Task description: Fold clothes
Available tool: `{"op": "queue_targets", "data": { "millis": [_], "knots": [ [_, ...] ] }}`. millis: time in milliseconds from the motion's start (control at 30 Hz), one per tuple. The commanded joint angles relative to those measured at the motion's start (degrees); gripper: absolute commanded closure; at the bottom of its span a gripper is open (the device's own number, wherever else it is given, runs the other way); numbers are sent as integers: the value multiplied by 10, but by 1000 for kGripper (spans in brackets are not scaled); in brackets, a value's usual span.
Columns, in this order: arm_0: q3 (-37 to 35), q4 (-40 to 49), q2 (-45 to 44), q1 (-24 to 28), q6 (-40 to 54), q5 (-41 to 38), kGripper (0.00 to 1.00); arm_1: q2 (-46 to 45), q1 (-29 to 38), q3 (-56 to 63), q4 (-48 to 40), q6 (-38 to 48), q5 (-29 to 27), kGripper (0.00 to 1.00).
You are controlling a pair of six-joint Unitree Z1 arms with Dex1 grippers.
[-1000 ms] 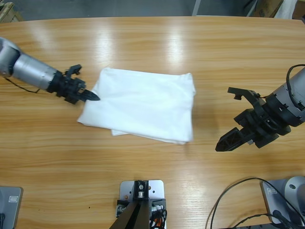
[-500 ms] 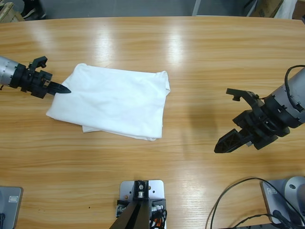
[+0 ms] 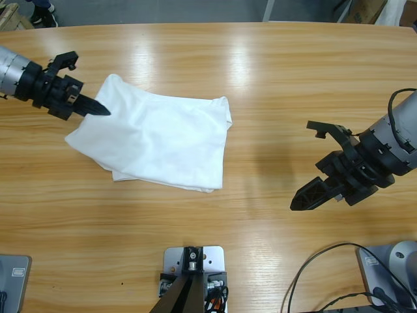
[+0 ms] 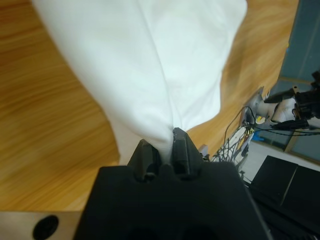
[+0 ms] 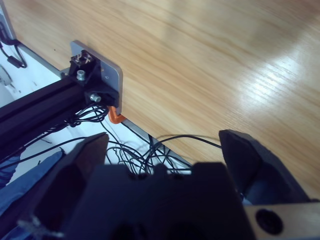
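1. Garment: the plain white cotton T-shirt (image 3: 156, 140) lies folded into a compact, roughly rectangular bundle of several layers on the left half of the long wooden table (image 3: 260, 72). No sleeves or neck opening show.
2. Left gripper (image 3: 98, 109): its black jaws are clamped on the shirt's upper-left edge. The left wrist view confirms white fabric pinched between the two jaws (image 4: 167, 145), the cloth hanging away from them.
3. Right gripper (image 3: 309, 194): the jaws stand wide apart and hold nothing. It hovers over bare wood, well apart from the shirt's right edge.
4. Progress, as a judgement: another fold appears under way, the left edge being lifted. The lower edge shows one layer offset beneath another, so the bundle is not square.
5. Remaining, as a judgement: fold the held left edge over to the right, release it, align the offset layers and withdraw both arms.
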Motion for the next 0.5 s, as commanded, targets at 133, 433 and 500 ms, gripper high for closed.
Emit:
{"op": "queue_targets", "data": {
  "millis": [133,433,500],
  "knots": [
    [-67,36,19,-114,-47,4,1000,14,7,1,-5,1,10,92],
    [-133,63,64,-194,-75,4,1000,12,7,5,-5,-5,13,92],
    [-148,75,78,-206,-75,4,1000,10,7,5,-5,-5,14,92]
  ]
}}
